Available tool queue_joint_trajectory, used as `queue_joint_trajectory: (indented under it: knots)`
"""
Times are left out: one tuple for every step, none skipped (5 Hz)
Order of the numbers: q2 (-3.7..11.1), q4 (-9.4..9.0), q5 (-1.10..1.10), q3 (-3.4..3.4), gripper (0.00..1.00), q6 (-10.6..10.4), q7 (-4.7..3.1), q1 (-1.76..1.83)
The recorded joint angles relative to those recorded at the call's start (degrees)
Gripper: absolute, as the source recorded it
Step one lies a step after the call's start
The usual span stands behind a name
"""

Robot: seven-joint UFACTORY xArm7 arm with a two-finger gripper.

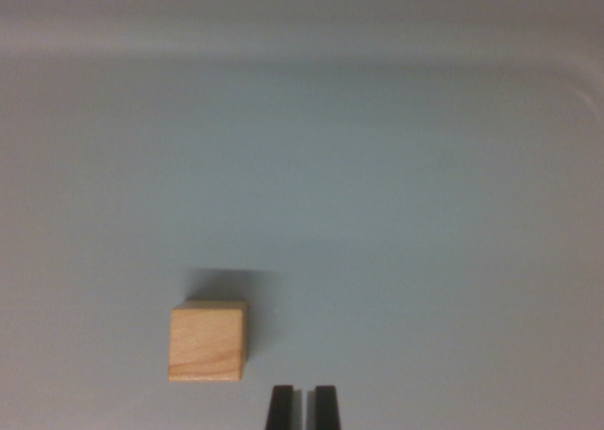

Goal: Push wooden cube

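A wooden cube (209, 341) sits on the pale grey table (396, 194) at the wrist view's lower left, just beside and apart from the gripper (302, 406), whose dark jaws are nearly closed, holding nothing.

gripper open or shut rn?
Shut, or very nearly: the gripper fingertips stand side by side with only a thin slit between, gripping nothing, beside the wooden cube.

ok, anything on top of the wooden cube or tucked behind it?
Nothing on top of the wooden cube; its upper face is bare. Behind it, only its shadow on the plain grey surface. Its underside is hidden. The gripper sits apart, toward the wrist view's right.
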Motion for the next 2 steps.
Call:
queue_joint_trajectory:
  knots:
    - [0.67, -2.40, 0.08, 0.28, 0.00, -2.7, 0.46, 0.26]
    - [0.67, -2.40, 0.08, 0.28, 0.00, -2.7, 0.46, 0.26]
